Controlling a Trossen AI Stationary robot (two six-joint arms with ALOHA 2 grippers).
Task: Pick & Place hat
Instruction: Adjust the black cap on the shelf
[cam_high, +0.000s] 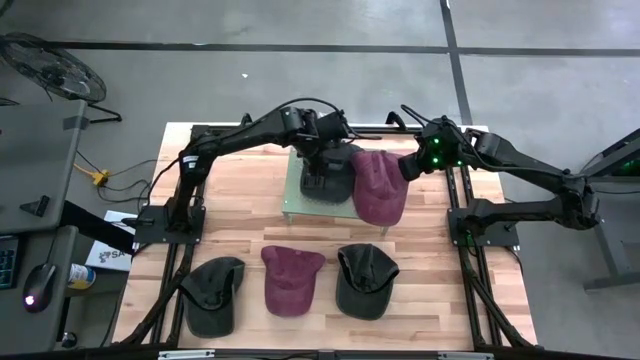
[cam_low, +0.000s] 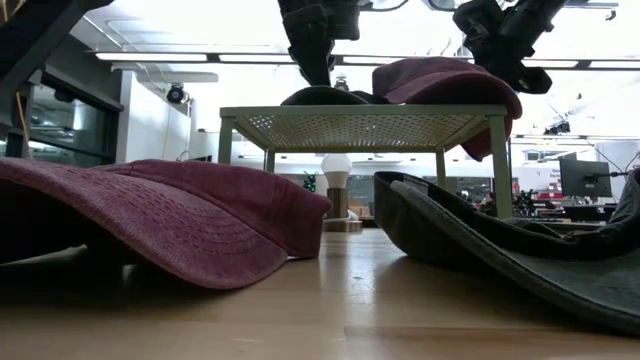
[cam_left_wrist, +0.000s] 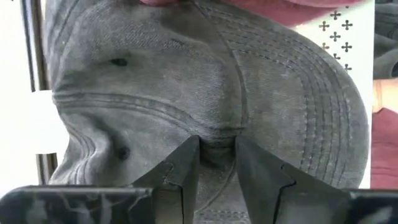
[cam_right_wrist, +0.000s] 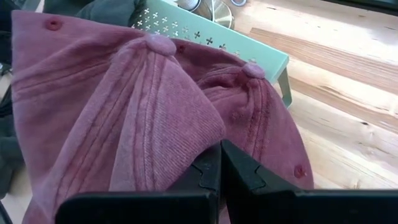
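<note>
High view: left gripper (cam_high: 322, 172) is down on the dark grey hat (cam_high: 330, 181) on the green perforated rack (cam_high: 292, 196) at the back of the tabletop (cam_high: 430, 300). Right gripper (cam_high: 408, 168) holds the maroon hat (cam_high: 379, 185), which overhangs the rack's right edge. Three more hats lie in a front row, well apart from the rack: dark cap (cam_high: 213, 293), maroon cap (cam_high: 289, 279), dark cap on the right (cam_high: 364, 279).

Low view: both arms come in from above the rack; the maroon hat droops past the rack's corner.

Left wrist: jaws partly closed, pinching a fold of the grey crown; whether it's a firm hold, cannot tell.

Right wrist: jaws fully closed on a ridge of maroon fabric.

Risks: both grips are on thin folds, so fabric could slip out on lift. The hats touch, so raising one may drag the other. The maroon overhang could snag the rack edge.
</note>
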